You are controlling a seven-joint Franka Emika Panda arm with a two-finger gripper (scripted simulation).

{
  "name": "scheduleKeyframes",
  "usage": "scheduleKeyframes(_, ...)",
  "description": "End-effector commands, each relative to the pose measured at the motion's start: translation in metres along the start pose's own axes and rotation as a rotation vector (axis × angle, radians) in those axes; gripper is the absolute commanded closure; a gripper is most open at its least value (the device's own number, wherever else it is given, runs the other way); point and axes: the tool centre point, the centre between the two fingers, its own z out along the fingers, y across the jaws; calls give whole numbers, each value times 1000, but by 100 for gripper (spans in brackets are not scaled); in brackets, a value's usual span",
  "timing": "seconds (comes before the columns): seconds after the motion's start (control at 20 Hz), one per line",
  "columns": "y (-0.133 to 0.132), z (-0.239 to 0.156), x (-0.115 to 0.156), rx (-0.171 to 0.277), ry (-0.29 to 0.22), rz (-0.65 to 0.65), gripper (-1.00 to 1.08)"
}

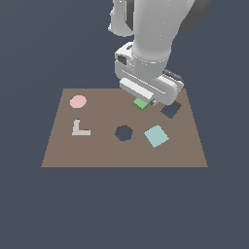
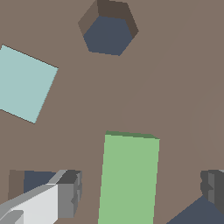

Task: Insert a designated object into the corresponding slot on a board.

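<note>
The Panda arm's gripper [image 2: 138, 197] hangs low over the far side of the board [image 1: 63, 151], its two fingers [image 2: 65, 197] spread wide with the green block [image 2: 129, 179] lying between them; clear brown board shows on either side of the block in the wrist view, so the pads do not appear to touch it yet. In the exterior view the green block [image 1: 141, 103] peeks out from under the hand, resting on the board just beside the slot [image 1: 171, 110], the dark navy diamond-shaped cut-out toward the exterior view's right. Farther out lie a pale teal tile [image 1: 156, 135], a dark hexagonal hole [image 1: 124, 133], a grey L-shaped piece [image 1: 80, 128] and a pink disc [image 1: 78, 101]. The step in hand looks like the grasp, with insertion not yet begun. To do it well, the fingers should settle squarely across two opposite flat faces of the block and close evenly, so it does not twist or skid on the board. Once lifted, the block will likely need turning to match the slot's tilted outline before it is lowered, since a square peg only slightly out of line is liable to catch on the blackish rim.
</note>
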Motion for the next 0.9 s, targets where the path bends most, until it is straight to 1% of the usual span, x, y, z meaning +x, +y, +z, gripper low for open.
scheduleKeyframes(0.0,-2,6,-5,0,0,34,-92)
scheduleKeyframes(0.35,-5,14,-11,0,-1,78,-92)
scheduleKeyframes(0.6,-6,16,-11,-1,-2,76,-92)
scheduleKeyframes(0.85,-6,29,-12,0,-2,79,-92)
